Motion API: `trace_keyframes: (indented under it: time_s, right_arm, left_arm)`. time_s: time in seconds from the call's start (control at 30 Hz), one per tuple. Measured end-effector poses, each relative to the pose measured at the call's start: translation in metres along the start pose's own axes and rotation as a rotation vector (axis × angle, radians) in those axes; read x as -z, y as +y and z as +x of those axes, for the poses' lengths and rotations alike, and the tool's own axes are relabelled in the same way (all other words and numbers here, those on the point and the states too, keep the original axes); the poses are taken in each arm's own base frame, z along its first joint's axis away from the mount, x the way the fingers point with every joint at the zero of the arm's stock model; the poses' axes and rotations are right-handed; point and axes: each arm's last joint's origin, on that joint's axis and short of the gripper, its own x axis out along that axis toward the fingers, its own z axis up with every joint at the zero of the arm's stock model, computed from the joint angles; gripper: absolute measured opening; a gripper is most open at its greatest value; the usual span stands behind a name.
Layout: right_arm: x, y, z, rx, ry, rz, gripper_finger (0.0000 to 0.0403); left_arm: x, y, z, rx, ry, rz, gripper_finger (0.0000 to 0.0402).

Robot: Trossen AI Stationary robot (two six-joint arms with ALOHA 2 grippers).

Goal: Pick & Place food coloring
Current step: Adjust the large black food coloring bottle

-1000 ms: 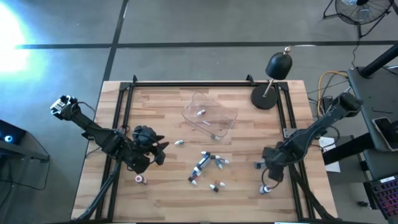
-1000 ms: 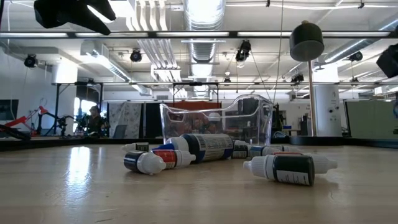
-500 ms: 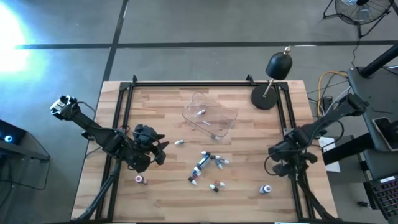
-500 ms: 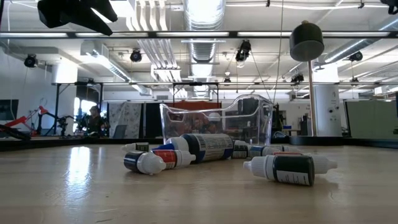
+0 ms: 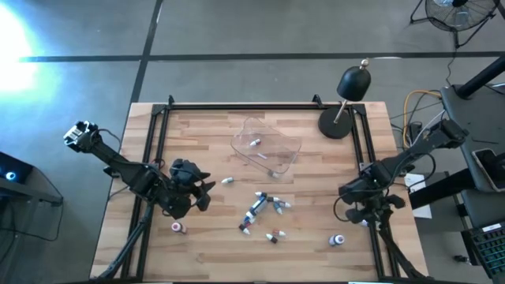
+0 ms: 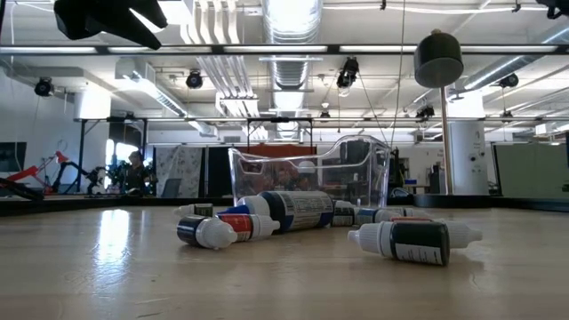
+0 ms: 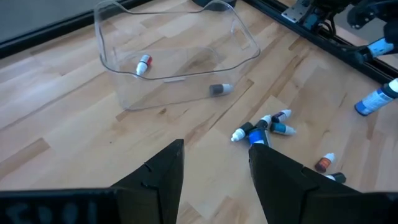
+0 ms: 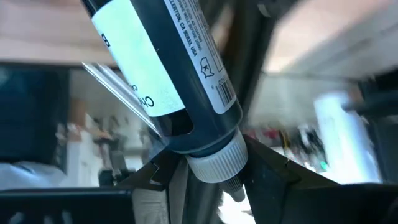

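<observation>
Several food coloring bottles (image 5: 264,209) lie on their sides mid-table, with single ones near the front left (image 5: 178,227) and front right (image 5: 337,240). The clear tray (image 5: 267,146) stands behind them with two bottles (image 7: 143,64) lying in it. My left gripper (image 5: 207,193) hovers open above the table's left part, its fingers (image 7: 161,174) with nothing between them. My right gripper (image 5: 345,193) is at the table's right rail, shut on a dark bottle with a white label (image 8: 161,56). My right gripper pinches the dark bottle at its white cap end (image 8: 217,155) between its two fingers. The labelled body sticks out past the fingertips, slanted. The bottle is lifted clear of the table.
A black lamp (image 5: 347,99) stands at the back right corner. Black rails (image 5: 158,150) run along the table's left, right and far edges. A blue bottle (image 7: 376,99) stands by the right rail. Bare wood lies along the near edge (image 5: 237,260).
My right gripper has drawn back from the front-right bottle toward the table's right edge and a little up, carrying the dark bottle and rolling its wrist strongly. It has left the low view. The front-right bottle stays on the table.
</observation>
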Motion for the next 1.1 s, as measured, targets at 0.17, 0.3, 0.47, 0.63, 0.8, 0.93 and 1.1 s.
trace_keyframes:
  time_s: [0.17, 0.3, 0.47, 0.63, 0.8, 0.93, 1.1]
  right_arm:
    - [0.004, 0.013, -0.018, -0.198, -0.182, -0.024, 0.0124]
    - [0.006, 0.029, -0.041, -0.45, -0.328, -0.043, 0.0121]
    - [0.006, 0.054, -0.068, -0.844, -0.43, -0.101, 0.0113]
    - [-0.007, 0.064, -0.063, -0.838, -0.333, -0.06, 0.0113]
    - [-0.011, 0.075, -0.05, -0.734, -0.104, -0.054, 0.0115]
    - [-0.014, 0.088, -0.047, -0.702, 0.036, -0.039, 0.0115]
    - [-0.025, 0.097, -0.035, -0.52, 0.185, 0.048, 0.0116]
  left_arm:
    - [0.0, 0.0, 0.0, 0.001, -0.001, 0.033, 0.0156]
    - [0.0, 0.0, 0.0, 0.003, -0.002, 0.048, 0.0156]
    - [0.0, -0.001, 0.0, 0.004, 0.0, 0.048, 0.0156]
    - [0.001, -0.001, 0.0, 0.019, 0.026, 0.045, 0.0156]
    - [0.001, -0.001, 0.0, 0.029, 0.045, 0.045, 0.0156]
    - [0.001, -0.001, 0.0, 0.029, 0.045, 0.046, 0.0156]
    - [0.001, -0.001, 0.0, 0.029, 0.044, 0.046, 0.0156]
